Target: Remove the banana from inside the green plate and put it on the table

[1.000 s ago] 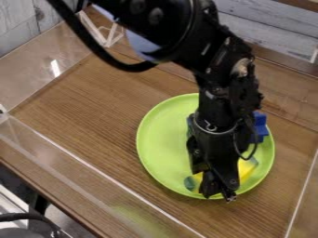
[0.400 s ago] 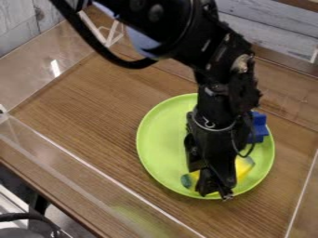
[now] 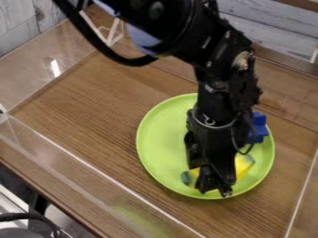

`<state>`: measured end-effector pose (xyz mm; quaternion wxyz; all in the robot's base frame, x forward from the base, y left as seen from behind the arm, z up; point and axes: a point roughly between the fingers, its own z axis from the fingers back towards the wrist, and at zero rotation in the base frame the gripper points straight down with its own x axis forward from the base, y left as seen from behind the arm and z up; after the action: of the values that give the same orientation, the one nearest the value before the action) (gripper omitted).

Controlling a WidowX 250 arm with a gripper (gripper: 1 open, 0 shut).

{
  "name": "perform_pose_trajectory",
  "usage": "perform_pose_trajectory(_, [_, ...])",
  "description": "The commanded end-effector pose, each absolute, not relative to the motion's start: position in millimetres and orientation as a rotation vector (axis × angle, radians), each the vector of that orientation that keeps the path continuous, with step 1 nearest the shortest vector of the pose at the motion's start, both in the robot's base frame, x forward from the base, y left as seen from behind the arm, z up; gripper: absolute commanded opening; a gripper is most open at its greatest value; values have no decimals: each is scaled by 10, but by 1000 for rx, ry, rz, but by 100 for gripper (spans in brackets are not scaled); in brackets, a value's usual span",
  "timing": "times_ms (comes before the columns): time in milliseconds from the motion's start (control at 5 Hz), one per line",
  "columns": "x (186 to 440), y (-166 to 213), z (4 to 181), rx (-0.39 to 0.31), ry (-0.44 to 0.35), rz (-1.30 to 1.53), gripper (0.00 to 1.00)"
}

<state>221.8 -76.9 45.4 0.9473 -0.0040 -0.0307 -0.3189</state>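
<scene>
Your green plate (image 3: 159, 139) sits on the table (image 3: 87, 102), toward the right side and near the front acrylic wall (image 3: 50, 158). Contents of the plate: the banana (image 3: 245, 168), lying at the front right part of the plate near its rim, yellow parts of it showing on both sides of the arm; a blue block (image 3: 259, 126) at the plate's right edge, whether inside the rim or just over it you cannot tell from this angle.

Your end effector (image 3: 221, 185) points straight down into the plate, its tips at the plate surface right at the banana. The fingers are partly apart. They look pinched on the banana, though the black arm body hides most of the contact. A small greenish bit shows at the lower left of the fingers, on the plate. The banana is inside the plate, not on the table.
</scene>
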Motion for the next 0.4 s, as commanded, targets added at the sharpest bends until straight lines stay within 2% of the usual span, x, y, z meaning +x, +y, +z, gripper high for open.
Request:
perform_pose_trajectory(0, [2334,-760,601,0,-124,-645,0])
perform_pose_trajectory(200, [2343,-754,606,4,-124,-650,0])
